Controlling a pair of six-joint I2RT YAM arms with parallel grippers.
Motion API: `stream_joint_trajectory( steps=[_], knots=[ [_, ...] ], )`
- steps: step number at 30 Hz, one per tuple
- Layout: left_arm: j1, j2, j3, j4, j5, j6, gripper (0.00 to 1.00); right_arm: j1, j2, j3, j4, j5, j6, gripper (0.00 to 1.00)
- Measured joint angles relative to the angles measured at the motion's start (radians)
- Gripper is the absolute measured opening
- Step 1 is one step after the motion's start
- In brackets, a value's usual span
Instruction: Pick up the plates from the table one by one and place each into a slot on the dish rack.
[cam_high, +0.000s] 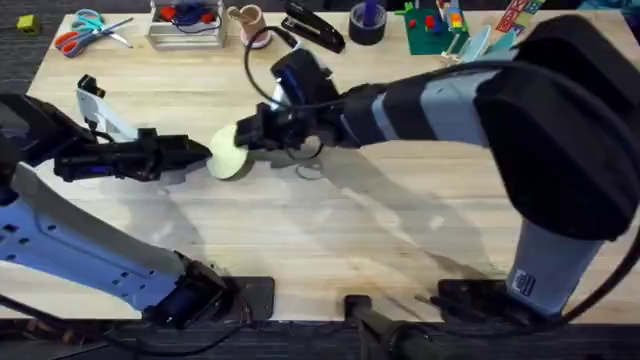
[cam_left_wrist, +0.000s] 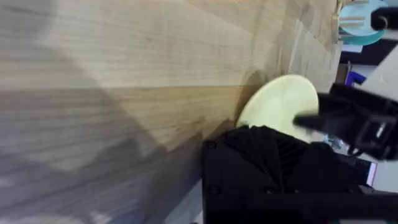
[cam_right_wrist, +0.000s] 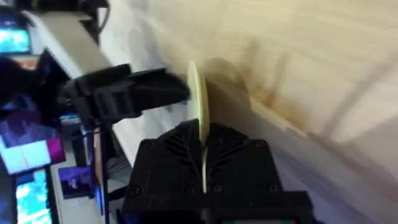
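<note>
right gripper (cam_high: 243, 135) clamps cream plate (cam_high: 226, 155) edgewise; left gripper (cam_high: 200, 152) state unclear; no legible writing.

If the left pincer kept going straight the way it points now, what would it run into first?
The cream plate. The left pincer points right across the table, its tip at the plate's near edge. The right pincer is shut on that plate from the far side, so it would come next. Whether tip and plate already touch is unclear.
</note>
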Motion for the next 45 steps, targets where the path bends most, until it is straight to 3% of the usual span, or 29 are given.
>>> stream_joint_trajectory(
  steps=[9, 14, 24, 29, 35, 45],
  knots=[
    [-0.019, -0.035, 0.046, 0.0, -0.057, -0.006, 0.039, -0.141, -0.154, 0.001, -0.173, -0.006, -0.148, 0.03],
    [-0.095, -0.184, 0.088, -0.002, -0.122, -0.047, 0.039, -0.209, -0.228, 0.006, -0.235, -0.005, -0.205, 0.03],
    [-0.338, -0.467, 0.134, -0.014, -0.281, -0.194, 0.039, -0.352, -0.391, 0.006, -0.48, 0.018, -0.334, 0.03],
    [-0.443, -0.578, 0.169, -0.02, -0.339, -0.271, 0.039, -0.414, -0.509, 0.007, -0.626, 0.083, -0.409, 0.03],
    [-0.613, -0.695, 0.213, -0.02, -0.384, -0.36, 0.039, -0.474, -0.643, 0.029, -0.842, 0.18, -0.505, 0.03],
    [-0.92, -0.748, 0.283, -0.024, -0.593, -0.492, 0.038, -0.538, -0.683, 0.277, -1.316, 0.421, -0.637, 0.03]
  ],
)
